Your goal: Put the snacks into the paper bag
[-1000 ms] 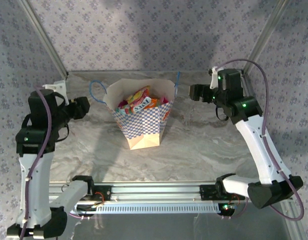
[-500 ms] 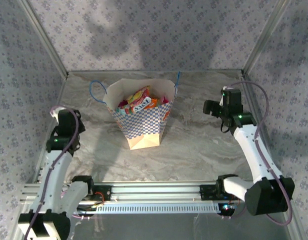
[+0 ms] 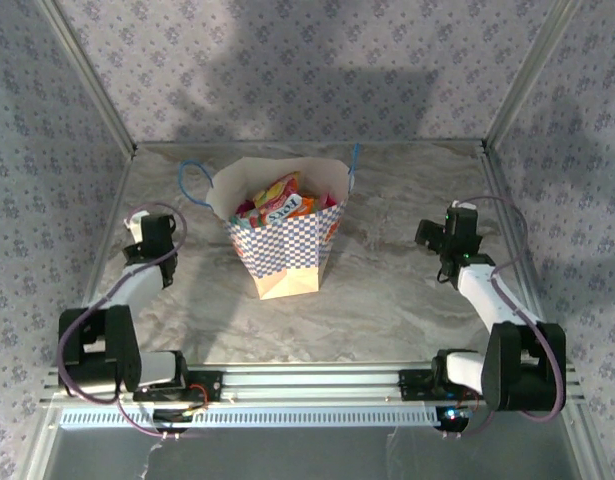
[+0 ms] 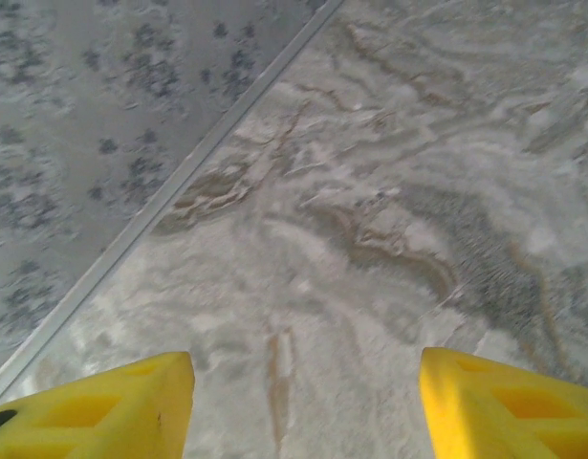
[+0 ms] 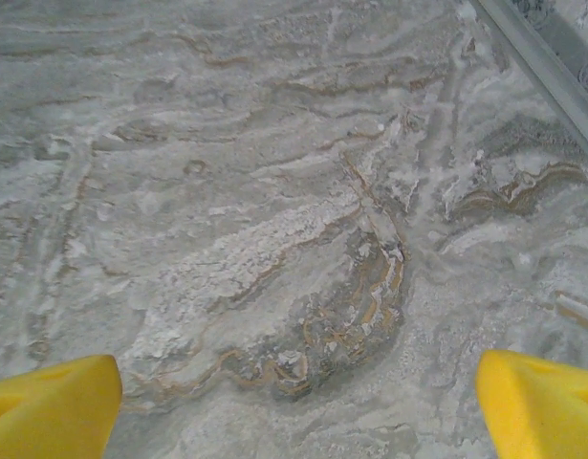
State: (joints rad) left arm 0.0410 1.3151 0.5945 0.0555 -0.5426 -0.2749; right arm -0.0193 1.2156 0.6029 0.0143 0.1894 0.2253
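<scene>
The paper bag [image 3: 282,245] is standing upright near the middle of the marbled tabletop [image 3: 387,290] with its mouth gaping. The snacks [image 3: 275,205] are lying inside it, their bright wrappers peeking above the rim. The left arm [image 3: 137,285] and the right arm [image 3: 487,295] are crouching low at the sides, well apart from the bag. The left fingers [image 4: 102,406] are hanging spread apart over bare tabletop near the side wall [image 4: 64,115], gripping nothing. The right fingers [image 5: 54,397] are gaping wide over bare marble, nothing between them.
</scene>
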